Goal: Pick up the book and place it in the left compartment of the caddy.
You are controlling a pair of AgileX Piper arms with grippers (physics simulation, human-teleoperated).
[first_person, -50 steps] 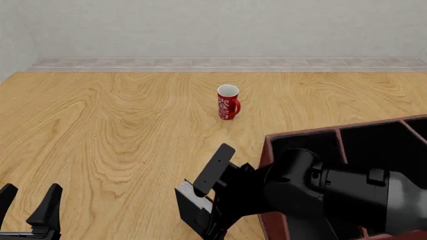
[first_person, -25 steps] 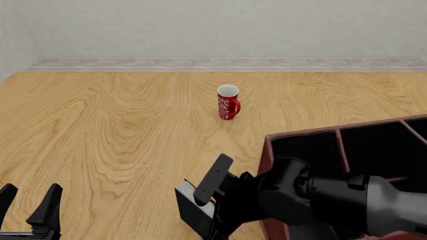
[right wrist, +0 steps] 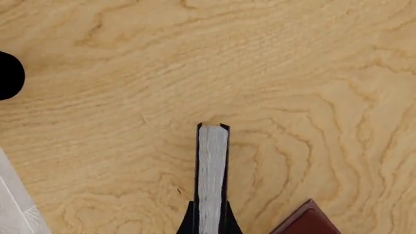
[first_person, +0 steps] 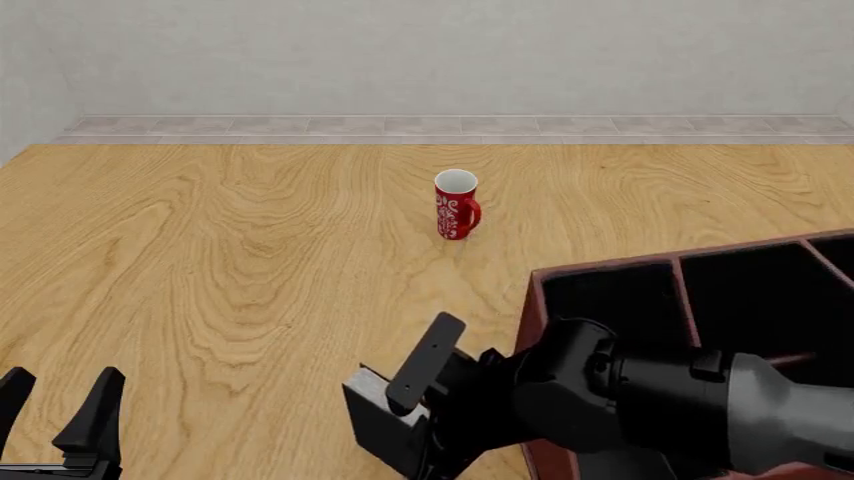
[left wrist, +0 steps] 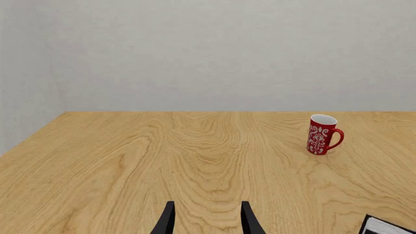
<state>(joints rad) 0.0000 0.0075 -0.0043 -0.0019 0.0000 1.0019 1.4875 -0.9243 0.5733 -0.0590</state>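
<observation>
The book (first_person: 378,428), black with white page edges (first_person: 403,409), stands on edge just left of the caddy's (first_person: 534,300) near left corner. My right gripper (first_person: 416,385) is shut on it; one finger (first_person: 427,362) lies along its far cover. In the right wrist view the page edge (right wrist: 213,170) runs between my two fingertips (right wrist: 189,223). The left compartment (first_person: 611,295) is an open black bay, partly hidden by my right arm. My left gripper (first_person: 56,420) is open and empty at the near left; the book's corner (left wrist: 387,227) shows in its wrist view.
A red mug (first_person: 457,205) with a white pattern stands upright on the wooden table (first_person: 240,250) beyond the book, also seen in the left wrist view (left wrist: 322,134). The caddy's corner (right wrist: 305,219) shows beside the book in the right wrist view. A wall lies behind the table.
The right arm has dropped lower in the front view, and the book in its grip has shifted slightly left and towards the camera. The left arm has not moved.
</observation>
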